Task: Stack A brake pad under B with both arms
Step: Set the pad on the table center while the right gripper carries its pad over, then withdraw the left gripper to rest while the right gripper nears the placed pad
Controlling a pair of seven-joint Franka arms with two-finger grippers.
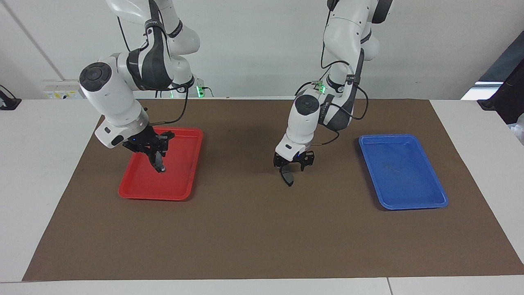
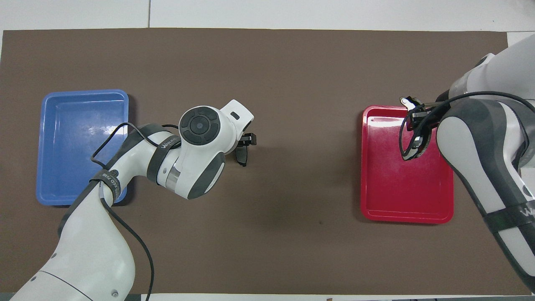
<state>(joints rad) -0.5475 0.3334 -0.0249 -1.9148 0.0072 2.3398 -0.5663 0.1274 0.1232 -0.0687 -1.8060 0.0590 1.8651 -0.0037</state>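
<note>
The left tool [image 1: 291, 166] hangs over the bare brown mat [image 1: 254, 229] near the middle of the surface, between the two trays and clear of both. Its fingers are a little above the mat. From overhead a short dark curved piece shows just past the wrist of the left arm. Whether the fingers are open or closed on a brake pad, and which of the two pads it would be, cannot be told for certain.

The blue tray [image 1: 425, 203] lies toward the left arm's end of the surface, its long side running from the robots' edge toward the camera's edge, and nothing shows in it.

The right tool [image 1: 157, 157] is well up over the red tray [image 1: 135, 192], which lies toward the right arm's end. A dark piece [image 1: 160, 166] with a greyish tip shows between its fingers, so it appears closed on a pad, most likely B, but the tool's own black parts blend with it. From overhead the right arm and its looped black cable [image 2: 411, 142] cover that corner of the red tray, the outer corner nearest the camera's edge being hidden.

The mat between the trays is open, and nothing stands between the two tools.
</note>
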